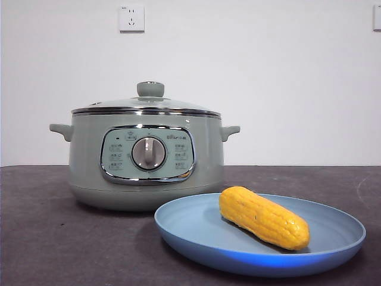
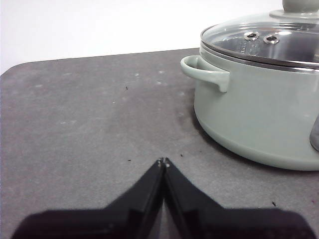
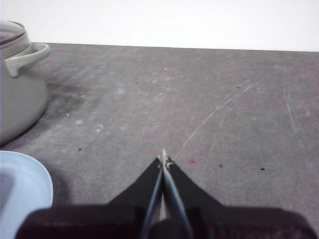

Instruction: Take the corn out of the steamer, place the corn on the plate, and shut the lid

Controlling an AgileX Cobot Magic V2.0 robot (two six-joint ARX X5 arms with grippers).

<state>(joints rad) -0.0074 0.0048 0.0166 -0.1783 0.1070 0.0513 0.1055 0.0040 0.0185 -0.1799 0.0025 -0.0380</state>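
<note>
The corn cob (image 1: 264, 217) lies on the light-blue plate (image 1: 196, 229) just in front of the sage-green steamer (image 1: 146, 161), whose glass lid (image 1: 146, 106) sits closed. Left gripper (image 2: 163, 162) and right gripper (image 3: 163, 158) hover low beside the steamer, jaws pressed together, empty.

A plain white wall (image 1: 286, 77) is filling the background, evenly lit and bare. A white electrical socket (image 1: 131, 18) is sitting high on it at about 11 o'clock, and the edge of a second white fitting (image 1: 377, 16) is showing at 2 o'clock. Below, a dark grey speckled table (image 1: 41, 238) is stretching across, bearing faint scratches (image 3: 224, 107) and crumbs.
</note>
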